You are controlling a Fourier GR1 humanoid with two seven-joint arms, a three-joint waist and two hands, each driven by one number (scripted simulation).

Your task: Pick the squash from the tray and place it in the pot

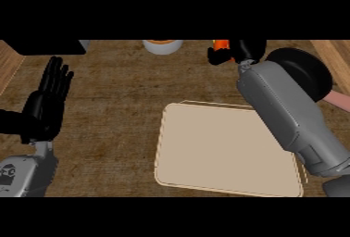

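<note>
Head view: a steep look down on a kitchen counter, with both forearms coming in from the near edge.
Counter (123, 115): brown wood grain, filling most of the scene; lighter wooden strips show at the far left and far right edges.
Tray (219, 152): a beige, rounded square lying flat at the near right of the counter; its visible surface is bare, and its right edge is hidden under the right forearm.
Right forearm (290, 115): grey, running from the near right corner up and to the far side, passing over the tray's right side.
Pot (308, 69): dark and round at the far right, partly hidden behind the right forearm; a pinkish handle sticks out to its right. What is inside cannot be seen.
Left hand (48, 99): black, at the left edge, fingers straight and pointing to the far side, held flat and open, holding nothing.
Right hand (236, 50): black, at the far edge just left of the pot, fingers curled round the squash.
Squash (220, 45): orange, only a small part showing between the right hand's fingers, raised off the tray and just beside the pot.
Cup (163, 46): pale with an orange top, at the far edge, left of the right hand.
Dark box (48, 46): black, at the far left corner.
</note>
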